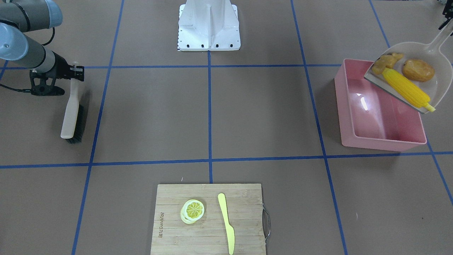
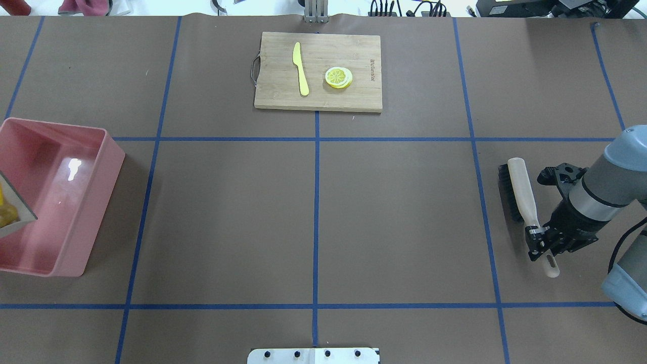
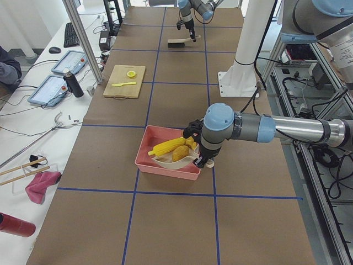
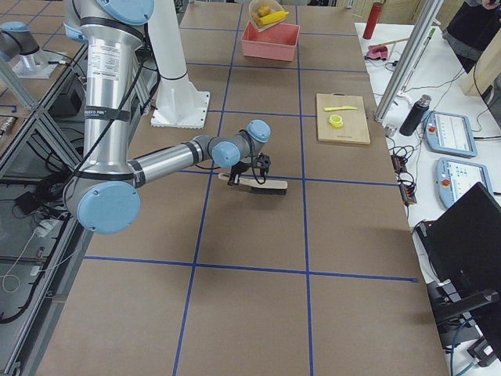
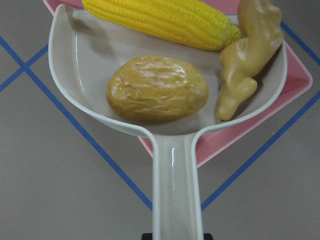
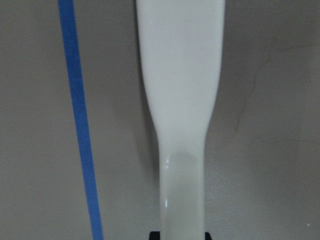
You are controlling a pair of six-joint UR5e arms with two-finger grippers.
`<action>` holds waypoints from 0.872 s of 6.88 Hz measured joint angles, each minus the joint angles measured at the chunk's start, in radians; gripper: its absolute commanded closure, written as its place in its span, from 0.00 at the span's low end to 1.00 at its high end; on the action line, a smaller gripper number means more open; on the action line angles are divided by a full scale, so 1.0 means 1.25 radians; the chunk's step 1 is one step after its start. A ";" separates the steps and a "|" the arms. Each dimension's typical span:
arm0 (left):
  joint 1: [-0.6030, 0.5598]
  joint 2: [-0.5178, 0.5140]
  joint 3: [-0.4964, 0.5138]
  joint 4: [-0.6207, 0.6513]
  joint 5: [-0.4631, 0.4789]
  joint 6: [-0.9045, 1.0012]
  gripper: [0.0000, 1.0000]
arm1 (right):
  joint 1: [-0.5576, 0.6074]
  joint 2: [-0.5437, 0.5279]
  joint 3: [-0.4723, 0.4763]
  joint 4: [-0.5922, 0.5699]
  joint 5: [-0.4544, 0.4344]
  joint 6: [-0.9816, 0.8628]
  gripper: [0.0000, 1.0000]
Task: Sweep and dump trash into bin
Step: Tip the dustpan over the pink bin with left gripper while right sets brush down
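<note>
Toward the table's left end, midway between its robot-side and operator-side edges, the bin [image 1: 382,143] is sitting on the table. The left gripper [image 3: 205,160] is clamping the handle of the dustpan [image 1: 423,47], fingers closed tight on it. It is holding the pan in the air with its lip overhanging the bin's corner nearest the robot and the left end.

All the trash is lying in the pan. The corn cob [image 1: 407,88] is stretching along the lip, its tip poking past. The ginger piece [image 1: 386,62], touching the cob, and the potato lump [image 1: 418,69] are sitting behind it.

Toward the right end, the right gripper [image 2: 541,242] is letting go of the brush [image 2: 520,187] by its handle, fingers opening around it. Whether the bristles are touching the table I cannot tell.

At the middle of the operator-side edge, a cutting board [image 2: 273,50] is carrying a lemon slice [image 2: 338,77] and a plastic knife [image 2: 301,68].
</note>
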 measured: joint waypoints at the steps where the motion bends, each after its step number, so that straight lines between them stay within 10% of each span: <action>1: -0.006 -0.022 -0.007 0.069 0.020 0.040 1.00 | 0.000 0.001 -0.002 0.000 0.002 0.000 0.06; 6: -0.014 -0.146 -0.047 0.317 0.181 0.175 1.00 | 0.047 0.015 0.018 0.004 -0.021 -0.003 0.00</action>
